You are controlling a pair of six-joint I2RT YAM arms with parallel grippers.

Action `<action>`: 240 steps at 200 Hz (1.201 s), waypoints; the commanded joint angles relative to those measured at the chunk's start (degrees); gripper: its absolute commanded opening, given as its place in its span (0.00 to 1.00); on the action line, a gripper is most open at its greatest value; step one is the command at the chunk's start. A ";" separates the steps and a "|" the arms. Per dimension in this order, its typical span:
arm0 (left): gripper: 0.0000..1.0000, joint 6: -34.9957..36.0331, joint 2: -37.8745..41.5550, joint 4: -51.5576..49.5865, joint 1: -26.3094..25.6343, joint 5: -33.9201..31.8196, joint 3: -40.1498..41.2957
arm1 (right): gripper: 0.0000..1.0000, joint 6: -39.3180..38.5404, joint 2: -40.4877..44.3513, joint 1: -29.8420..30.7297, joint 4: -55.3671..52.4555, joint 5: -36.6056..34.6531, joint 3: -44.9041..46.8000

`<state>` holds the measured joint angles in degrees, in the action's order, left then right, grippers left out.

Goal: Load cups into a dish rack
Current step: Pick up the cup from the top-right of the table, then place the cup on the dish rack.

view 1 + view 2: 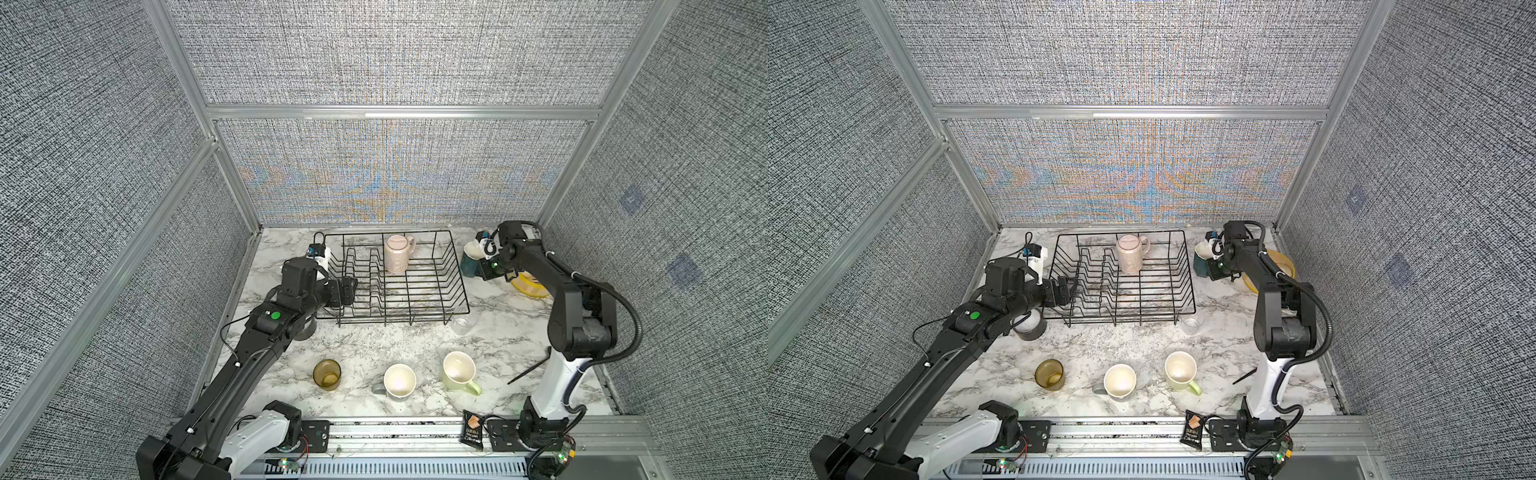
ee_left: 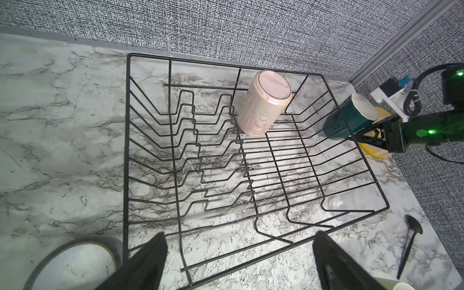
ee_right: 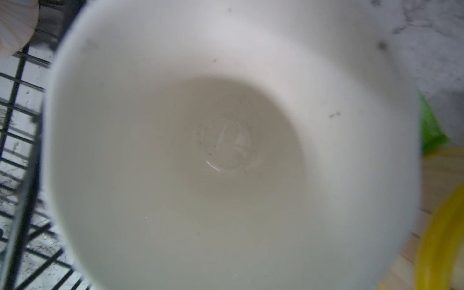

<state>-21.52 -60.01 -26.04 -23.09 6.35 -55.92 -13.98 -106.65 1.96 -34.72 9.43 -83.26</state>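
Marble top [image 1: 374,340] bears yellow bowl [image 1: 528,289] near teal mug [image 1: 469,267]

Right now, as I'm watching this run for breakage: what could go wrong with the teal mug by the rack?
1. The dark teal mug hangs tilted in the right gripper just outside the dish rack; it may slip or strike the wire rim.
2. Swinging in, it could knock the upturned pink mug.
3. The small clear glass by the rack's near corner is easily hit.
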 commanded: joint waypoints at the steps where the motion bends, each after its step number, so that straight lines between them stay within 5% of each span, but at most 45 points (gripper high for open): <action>1: 0.91 0.43 -1.44 2.04 0.07 2.81 -1.27 | 0.00 5.39 4.78 0.07 6.74 -3.01 2.42; 41: 0.91 -0.91 -3.04 10.84 0.10 12.58 1.14 | 0.00 14.95 16.09 0.24 12.99 -1.25 9.75; 110: 0.99 -7.06 -6.61 18.91 0.10 30.49 -0.68 | 0.00 26.34 33.05 2.57 16.94 18.45 15.99; 166: 0.99 -19.79 -11.49 36.65 0.07 41.34 0.82 | 0.00 41.08 39.94 5.87 22.83 37.38 17.15; 240: 0.99 -39.91 -20.54 66.47 -0.19 49.83 2.76 | 0.00 68.13 39.48 13.44 47.41 44.89 25.26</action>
<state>-51.86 -78.46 25.10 -23.16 52.27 -53.47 42.15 -65.84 14.04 -2.96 49.45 -59.09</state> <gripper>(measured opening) 0.994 0.150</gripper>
